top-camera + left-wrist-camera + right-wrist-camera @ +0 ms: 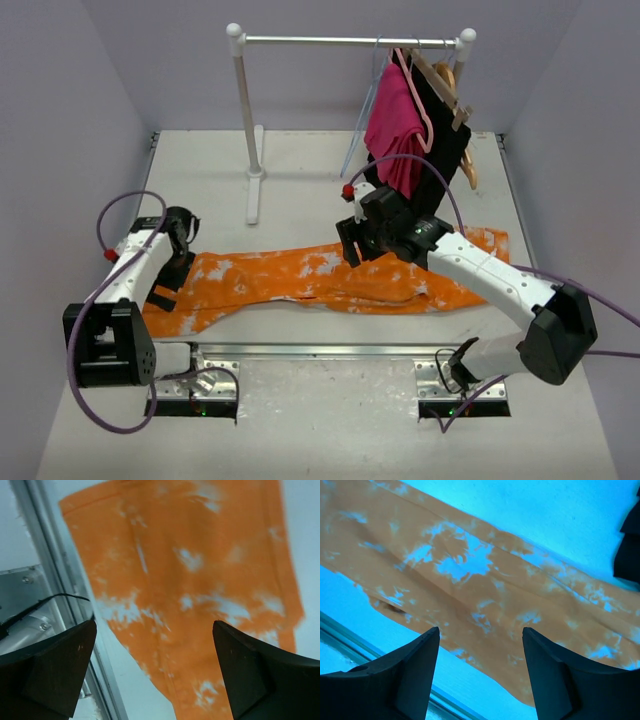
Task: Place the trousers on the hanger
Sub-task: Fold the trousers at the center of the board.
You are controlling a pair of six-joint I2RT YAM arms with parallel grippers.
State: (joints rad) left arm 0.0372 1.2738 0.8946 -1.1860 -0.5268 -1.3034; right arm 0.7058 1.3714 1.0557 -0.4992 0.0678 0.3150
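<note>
The orange trousers [300,275] with white blotches lie flat across the table, one end at the left and the other at the right. My left gripper [178,262] hovers open over their left end; in the left wrist view the gripper [154,625] has nothing between its fingers and the trousers [200,580] lie below. My right gripper [355,250] stands open over the trousers' middle. In the right wrist view it [480,630] is empty above the cloth [485,595]. The pale wire hanger [362,115] hangs bare on the rail, left of the pink garment.
A white clothes rack [340,42] stands at the back, its post [245,110] left of centre. A pink garment [393,125] and a black garment [445,140] on a wooden hanger hang at its right end. A metal strip [330,350] runs along the near table edge.
</note>
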